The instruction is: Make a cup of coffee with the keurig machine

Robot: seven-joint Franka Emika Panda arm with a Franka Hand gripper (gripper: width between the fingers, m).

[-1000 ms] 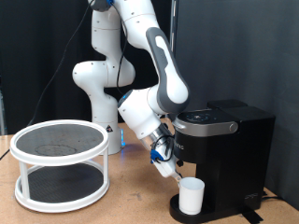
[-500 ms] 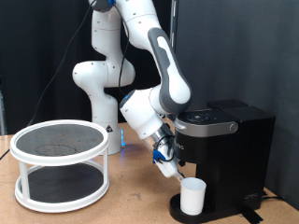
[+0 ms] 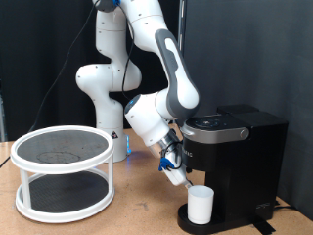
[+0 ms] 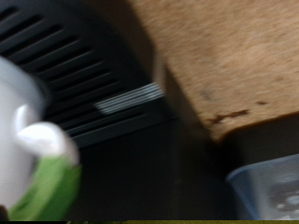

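We see the keurig machine (image 3: 238,157) as a boxy, matte black body with a rounded lid and a thin silver rim around its top panel. On its round black drip base stands the cup (image 3: 201,205), a plain white cylinder with a smooth wall and no handle that we can see. The gripper (image 3: 175,174) hangs just beside the machine's front, at the exterior view's left of it and a little above the cup's rim. Its fingers are small and partly covered by the white glossy wrist, so we cannot tell if they stand wide or narrow.

In the wrist view a ribbed black surface (image 4: 89,79) with a pale strip lies next to brown, grainy wood (image 4: 234,56). A blurred white and green shape (image 4: 42,163) fills one corner; we cannot identify it.

At the exterior view's left stands a round white two-level rack (image 3: 64,171) with dark shelves.
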